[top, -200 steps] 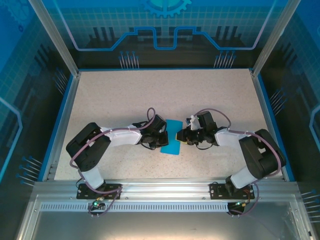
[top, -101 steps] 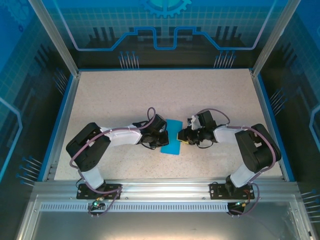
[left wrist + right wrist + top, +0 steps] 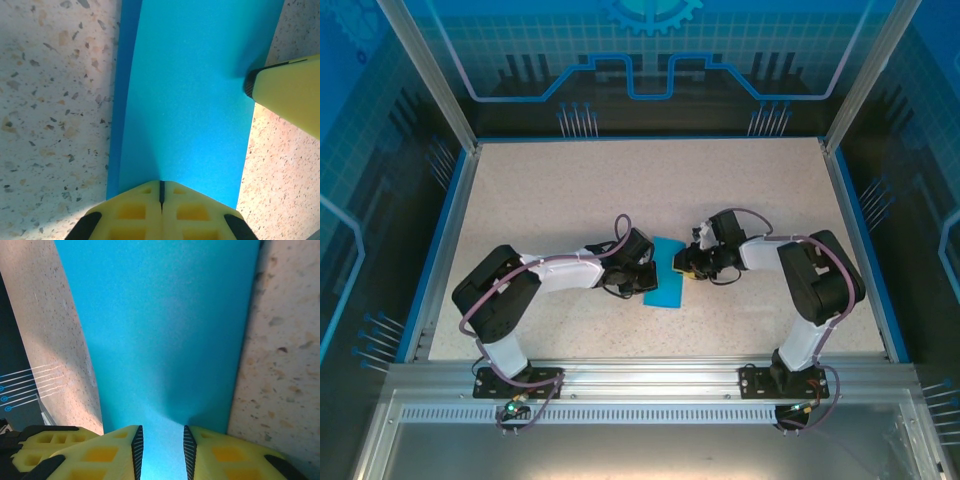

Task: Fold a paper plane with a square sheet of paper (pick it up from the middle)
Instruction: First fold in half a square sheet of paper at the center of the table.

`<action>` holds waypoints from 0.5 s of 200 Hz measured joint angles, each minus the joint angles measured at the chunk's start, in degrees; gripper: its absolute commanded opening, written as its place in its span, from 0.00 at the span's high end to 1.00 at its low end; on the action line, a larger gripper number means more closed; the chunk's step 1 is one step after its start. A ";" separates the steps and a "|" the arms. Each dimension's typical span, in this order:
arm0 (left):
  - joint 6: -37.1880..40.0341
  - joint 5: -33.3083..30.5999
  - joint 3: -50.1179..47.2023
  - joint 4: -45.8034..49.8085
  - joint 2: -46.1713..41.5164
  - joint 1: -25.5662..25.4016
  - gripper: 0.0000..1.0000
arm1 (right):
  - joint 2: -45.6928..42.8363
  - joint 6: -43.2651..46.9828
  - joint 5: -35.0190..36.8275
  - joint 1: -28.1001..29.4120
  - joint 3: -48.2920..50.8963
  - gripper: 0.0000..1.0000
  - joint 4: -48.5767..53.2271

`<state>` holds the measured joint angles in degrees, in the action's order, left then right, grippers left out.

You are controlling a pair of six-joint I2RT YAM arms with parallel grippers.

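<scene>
The square sheet of paper (image 3: 665, 282) lies folded into a bright blue strip at mid-table, between the two arms. My left gripper (image 3: 649, 274) meets its left edge. In the left wrist view the left gripper (image 3: 161, 184) is shut, and the paper (image 3: 190, 90) rises in a slight crease into the tips. My right gripper (image 3: 686, 265) reaches over the strip's right edge. Seen from the right wrist, the right gripper (image 3: 160, 440) is open, its jaws parted over the paper (image 3: 165, 330). One right finger (image 3: 290, 95) touches the paper's far edge.
The speckled tabletop (image 3: 570, 200) is bordered by a blue rim (image 3: 438, 250) and metal frame posts (image 3: 425, 70). The left gripper's yellow fingers (image 3: 35, 445) sit at the lower left of the right wrist view, close to the right jaws.
The right arm has drawn in leftward, bringing its gripper over the paper's right edge with its jaws slightly wider. The left arm and the paper have stayed put.
</scene>
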<state>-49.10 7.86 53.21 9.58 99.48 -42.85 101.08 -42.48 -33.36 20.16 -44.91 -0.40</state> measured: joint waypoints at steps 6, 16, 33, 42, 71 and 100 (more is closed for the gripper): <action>0.04 0.00 0.00 0.04 0.00 0.00 0.96 | -0.02 0.11 0.02 -0.02 -0.46 0.68 0.52; 0.11 0.00 0.00 0.17 0.00 0.00 0.96 | -0.02 0.15 0.13 -0.07 -1.40 0.68 1.16; 0.11 0.00 0.00 0.39 -0.07 0.00 0.95 | 0.00 0.44 0.11 -0.39 -3.52 0.68 1.92; 0.13 0.00 0.00 0.55 -0.20 0.00 0.95 | 0.26 0.61 0.07 -0.76 -4.90 0.68 2.19; 0.13 0.00 0.00 0.63 -0.63 0.00 0.95 | 2.93 1.20 0.22 -1.97 -8.28 0.68 1.88; 0.13 0.00 0.00 0.63 -0.66 0.00 0.95 | 6.62 1.42 0.00 -2.62 -8.52 0.68 2.10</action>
<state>-48.97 7.86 53.21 10.22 98.83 -42.85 107.70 -41.06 -33.36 17.54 -53.43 1.69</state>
